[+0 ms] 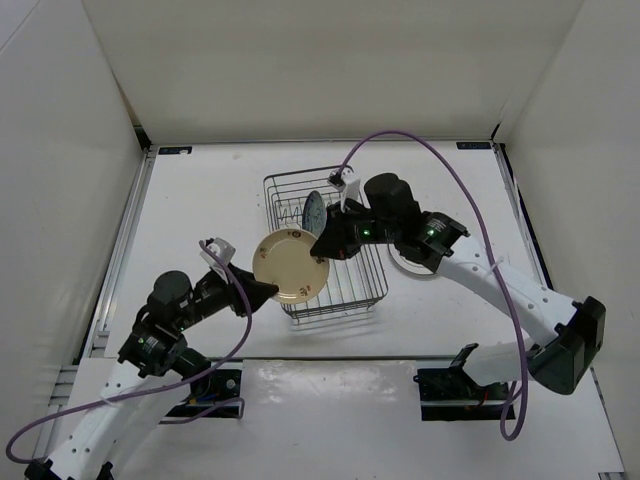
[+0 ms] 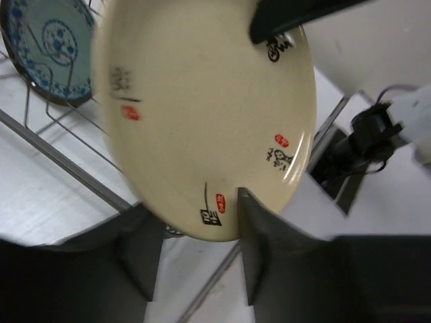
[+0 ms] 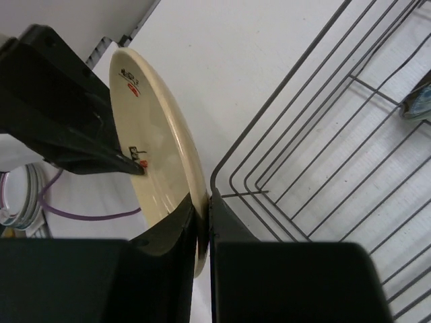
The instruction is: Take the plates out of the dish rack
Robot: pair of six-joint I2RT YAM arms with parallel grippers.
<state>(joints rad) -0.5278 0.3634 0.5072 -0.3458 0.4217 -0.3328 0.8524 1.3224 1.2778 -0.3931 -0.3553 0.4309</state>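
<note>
The cream-yellow plate [image 1: 290, 266] hangs tilted in the air over the near left corner of the dark wire dish rack [image 1: 372, 287]. My right gripper [image 1: 322, 248] is shut on its right rim, with the rim pinched between the fingers in the right wrist view [image 3: 204, 202]. My left gripper [image 1: 268, 290] is open, its jaws straddling the plate's [image 2: 202, 114] lower left rim [image 2: 195, 222]; one finger [image 2: 259, 235] lies against the plate's face. The blue-grey patterned plate [image 1: 313, 211] stands on edge in the rack [image 2: 47, 50]. A pale curved rim [image 1: 408, 268] shows under the right arm, mostly hidden.
The rack [image 3: 303, 134] stands in the middle of the white table, its near part holding nothing. White walls close in the table on three sides. Purple cables [image 1: 470, 190] loop over the right arm and trail beside the left arm.
</note>
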